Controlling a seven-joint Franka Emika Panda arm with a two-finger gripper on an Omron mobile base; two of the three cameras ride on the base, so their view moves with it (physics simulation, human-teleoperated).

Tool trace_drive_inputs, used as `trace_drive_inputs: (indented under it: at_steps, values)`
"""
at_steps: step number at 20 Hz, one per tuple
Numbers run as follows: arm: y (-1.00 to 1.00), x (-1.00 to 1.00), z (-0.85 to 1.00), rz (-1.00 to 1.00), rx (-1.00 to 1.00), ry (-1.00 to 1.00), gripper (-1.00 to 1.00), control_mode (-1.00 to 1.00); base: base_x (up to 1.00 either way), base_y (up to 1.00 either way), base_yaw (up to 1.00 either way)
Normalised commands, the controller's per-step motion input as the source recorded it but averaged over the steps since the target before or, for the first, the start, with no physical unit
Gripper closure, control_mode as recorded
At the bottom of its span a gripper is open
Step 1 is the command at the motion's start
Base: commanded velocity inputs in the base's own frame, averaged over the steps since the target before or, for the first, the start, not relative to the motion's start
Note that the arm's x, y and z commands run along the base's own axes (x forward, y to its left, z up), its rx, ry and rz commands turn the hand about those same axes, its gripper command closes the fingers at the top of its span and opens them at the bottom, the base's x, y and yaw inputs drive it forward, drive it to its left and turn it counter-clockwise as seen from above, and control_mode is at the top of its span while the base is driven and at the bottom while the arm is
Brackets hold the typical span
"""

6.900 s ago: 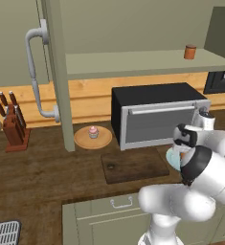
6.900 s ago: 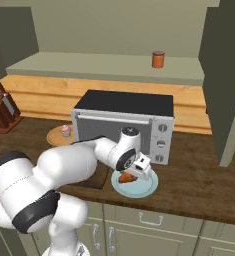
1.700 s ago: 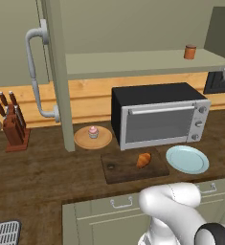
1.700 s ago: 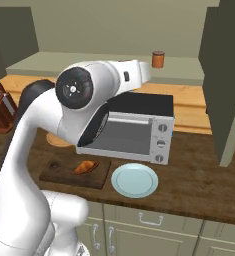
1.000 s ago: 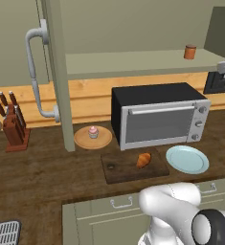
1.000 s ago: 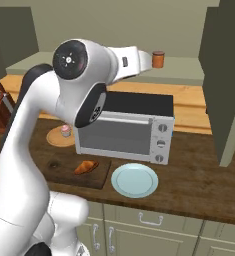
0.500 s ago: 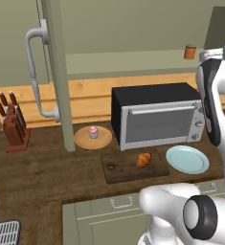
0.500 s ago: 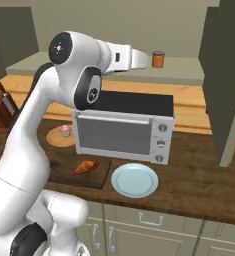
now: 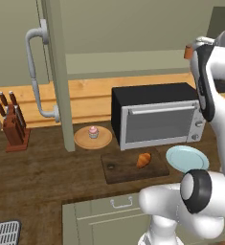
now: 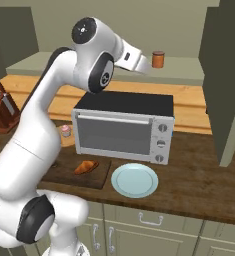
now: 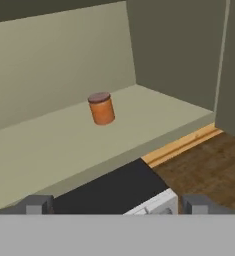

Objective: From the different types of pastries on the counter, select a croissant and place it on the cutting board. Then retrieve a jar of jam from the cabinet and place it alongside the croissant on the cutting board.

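The croissant [image 9: 143, 160] lies on the dark cutting board [image 9: 118, 171] on the counter [image 9: 42, 177], in front of the microwave; it is also seen as the croissant [image 10: 86, 166] on the board [image 10: 64, 175]. A pink cupcake [image 9: 93, 131] sits on a tan plate. Up on the open cabinet's shelf [image 11: 59, 150] stands the jar of jam [image 11: 101, 108], orange-brown with a darker lid. My gripper [image 11: 116, 204] is open and empty, held above the microwave's top and short of the jar. From the right, the gripper [image 10: 147, 66] hangs just left of the jar [image 10: 158, 59].
A black microwave [image 9: 154, 115] stands under the shelf. A pale blue plate [image 9: 186, 158] lies right of the board. The open cabinet door [image 9: 56, 72] with its curved handle stands left of the shelf; another door [image 10: 229, 75] hangs at the right. A knife block [image 9: 13, 127] is far left.
The arm has swung round, its upper links moving across the shelf front, while the open hand stays near the jar. The croissant has moved to the cutting board.
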Motion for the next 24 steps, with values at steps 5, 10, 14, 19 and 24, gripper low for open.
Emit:
trace_drive_inputs:
  at_steps: [5,10,14,19,24]
  values:
    - [0.00,0.12,0.00,0.02,0.02,0.00,-1.00,-1.00,0.00,0.00,0.00]
    - [-0.18,0.31,-0.04,0.14,-0.01,-0.11,-1.00,-1.00,0.00,0.00,0.00]
    - [-0.03,0.11,-0.01,0.05,0.00,-0.01,-1.00,-1.00,0.00,0.00,0.00]
    - [-0.09,0.13,-0.07,0.00,-0.21,0.07,-1.00,-1.00,0.00,0.00,0.00]
    - [0.00,0.15,-0.01,0.01,0.00,0.00,-1.00,-1.00,0.00,0.00,0.00]
